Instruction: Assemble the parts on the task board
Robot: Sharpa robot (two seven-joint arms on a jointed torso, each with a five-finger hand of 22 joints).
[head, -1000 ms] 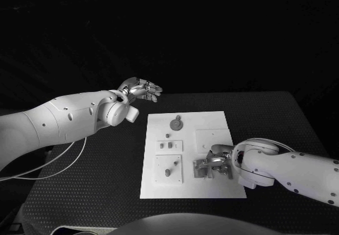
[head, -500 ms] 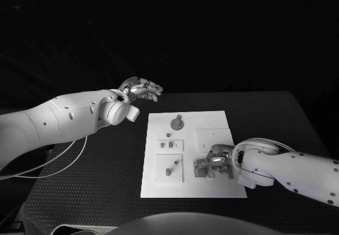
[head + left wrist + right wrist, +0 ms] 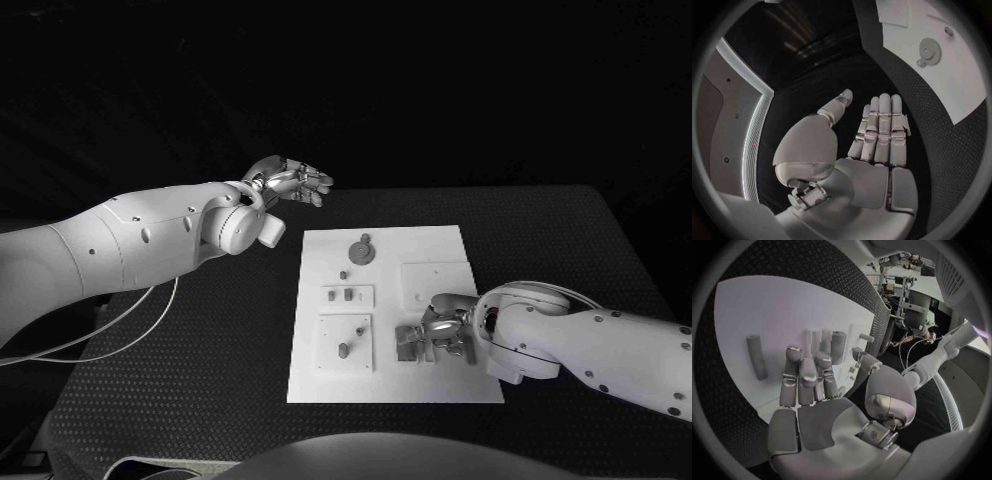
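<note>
White task board (image 3: 433, 250) flat mid-table — small parts (image 3: 361, 252) on it.

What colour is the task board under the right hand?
White. The task board shows best in the head view, with the right hand over its near corner.

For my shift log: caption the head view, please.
Right hand low over the task board's near corner among grey parts; left hand open, raised beyond the board.

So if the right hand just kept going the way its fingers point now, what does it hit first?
Most likely the grey parts on the task board: in the right wrist view they lie just beyond the right hand, whose fingers are apart and hold nothing. Whether the fingertips already touch them is unclear.
</note>
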